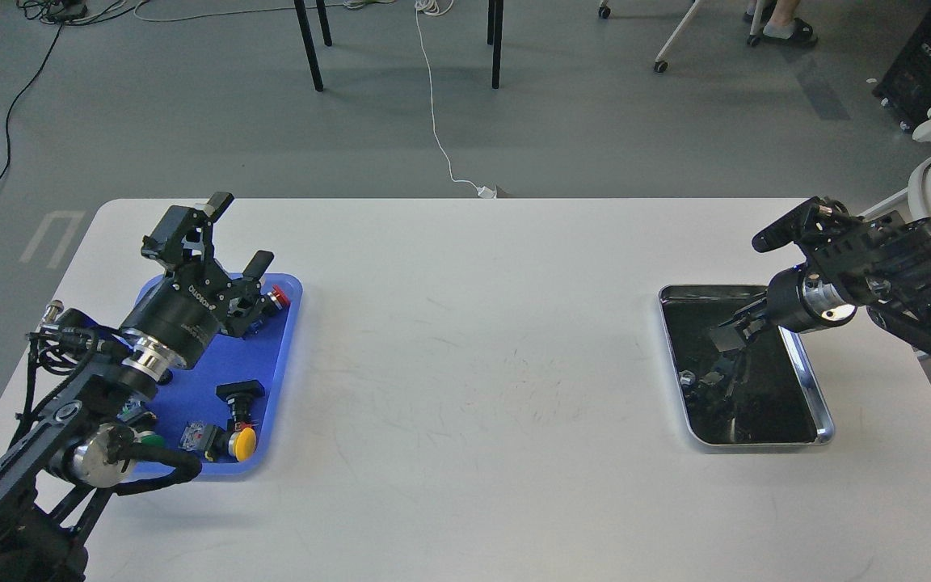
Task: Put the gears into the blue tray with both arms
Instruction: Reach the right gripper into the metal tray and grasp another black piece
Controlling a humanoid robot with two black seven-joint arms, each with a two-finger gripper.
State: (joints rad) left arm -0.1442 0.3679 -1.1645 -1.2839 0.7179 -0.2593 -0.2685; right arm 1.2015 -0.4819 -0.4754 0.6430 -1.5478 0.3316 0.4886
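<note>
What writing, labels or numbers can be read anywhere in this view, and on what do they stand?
White lettering on the wrist housing of the left arm, over the blue tray: there, but sideways and too small to read reliably.
Right gripper, low over the metal tray: no lettering visible.
Push buttons in the blue tray: no readable marks.
White table: only scuffs, no text.

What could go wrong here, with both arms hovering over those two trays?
The left gripper hangs open above the blue tray, high over a red-capped push button; lowering could knock it. The right gripper sits low over the metal tray, whose dark, shiny mat makes small black pieces hard to pick out.
</note>
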